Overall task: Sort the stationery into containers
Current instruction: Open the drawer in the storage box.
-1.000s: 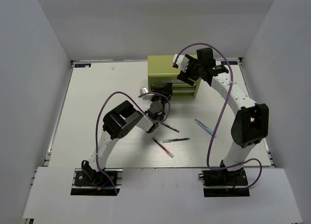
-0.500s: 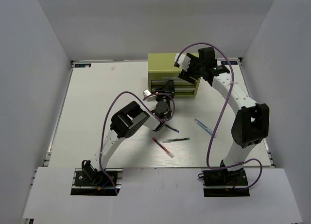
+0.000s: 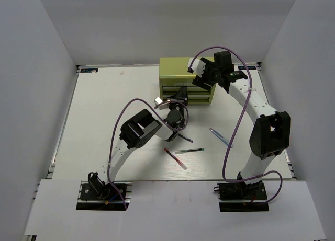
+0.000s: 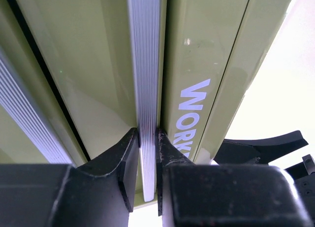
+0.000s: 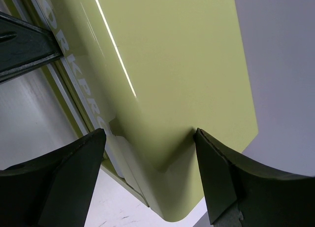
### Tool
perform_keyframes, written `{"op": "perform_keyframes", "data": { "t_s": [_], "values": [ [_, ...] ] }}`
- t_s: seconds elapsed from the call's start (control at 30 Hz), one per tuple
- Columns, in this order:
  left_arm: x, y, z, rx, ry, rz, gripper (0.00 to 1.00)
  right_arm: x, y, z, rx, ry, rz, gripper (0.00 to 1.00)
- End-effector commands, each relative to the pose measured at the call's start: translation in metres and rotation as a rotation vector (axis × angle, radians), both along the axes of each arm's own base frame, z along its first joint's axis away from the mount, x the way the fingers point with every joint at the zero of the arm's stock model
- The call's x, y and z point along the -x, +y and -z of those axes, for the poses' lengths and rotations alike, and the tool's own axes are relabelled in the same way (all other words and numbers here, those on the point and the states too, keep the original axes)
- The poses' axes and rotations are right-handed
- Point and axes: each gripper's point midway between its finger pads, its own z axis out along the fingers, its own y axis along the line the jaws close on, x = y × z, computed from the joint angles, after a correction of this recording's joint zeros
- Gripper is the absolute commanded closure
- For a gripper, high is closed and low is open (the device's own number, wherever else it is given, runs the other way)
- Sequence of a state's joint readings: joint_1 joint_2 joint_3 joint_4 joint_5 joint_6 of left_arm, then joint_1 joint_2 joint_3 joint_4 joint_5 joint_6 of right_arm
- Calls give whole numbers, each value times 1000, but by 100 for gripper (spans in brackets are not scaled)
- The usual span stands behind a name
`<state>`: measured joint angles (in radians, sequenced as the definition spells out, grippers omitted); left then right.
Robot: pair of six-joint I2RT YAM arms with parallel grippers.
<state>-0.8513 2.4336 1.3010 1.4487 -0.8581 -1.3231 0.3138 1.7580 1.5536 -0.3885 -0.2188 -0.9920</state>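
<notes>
The olive-green cabinet (image 3: 175,71) stands at the back of the table. My left gripper (image 3: 180,98) is at its front, shut on a ribbed silver drawer handle (image 4: 145,89); both fingers (image 4: 123,163) pinch the strip beside the white lettering (image 4: 189,113). My right gripper (image 3: 200,77) stands open over the cabinet's right front corner (image 5: 172,153): one finger hangs before the front face, the other finger (image 5: 221,173) sits at the top face. On the table lie a red pen (image 3: 175,159), a green pen (image 3: 189,150), a light blue pen (image 3: 221,137) and a dark pen (image 3: 184,138).
White walls close in the table on the left, back and right. The left arm's elbow (image 3: 137,130) hangs above the table just left of the pens. The right arm (image 3: 267,134) rises along the right side, its purple cable looping beside the blue pen.
My left gripper has stayed at the cabinet's front and closed its fingers on the drawer handle. The right gripper and the pens have stayed put.
</notes>
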Motion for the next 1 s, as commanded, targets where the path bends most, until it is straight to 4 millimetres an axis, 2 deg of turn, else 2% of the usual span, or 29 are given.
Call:
{"op": "perform_keyframes", "data": {
  "t_s": [0.0,0.2,0.27,0.37,0.4,0.47,0.5,0.63,0.8,0.97],
  "values": [
    [9,41,-64,264,-244,-32,77,49,-28,71,78,314,72,22],
    [8,40,-59,257,-238,-32,91,48,-29,68,74,310,72,22],
    [9,41,-56,260,-232,-28,100,49,-27,69,72,315,63,22],
    [12,42,-51,249,-220,-17,100,48,-25,65,71,304,52,20],
    [13,43,-44,234,-206,-17,100,50,-23,65,70,308,44,20],
    [16,46,-55,242,-214,-17,100,51,-22,63,67,304,32,20],
    [18,48,-52,233,-206,-17,100,52,-22,63,58,308,29,20],
    [26,52,-65,217,-207,-28,100,54,-19,60,47,307,14,20],
    [27,53,-76,195,-219,-41,100,59,-12,47,21,278,-25,19],
    [29,54,-87,188,-236,-39,100,56,-11,47,33,259,-36,17]
  ]
}}
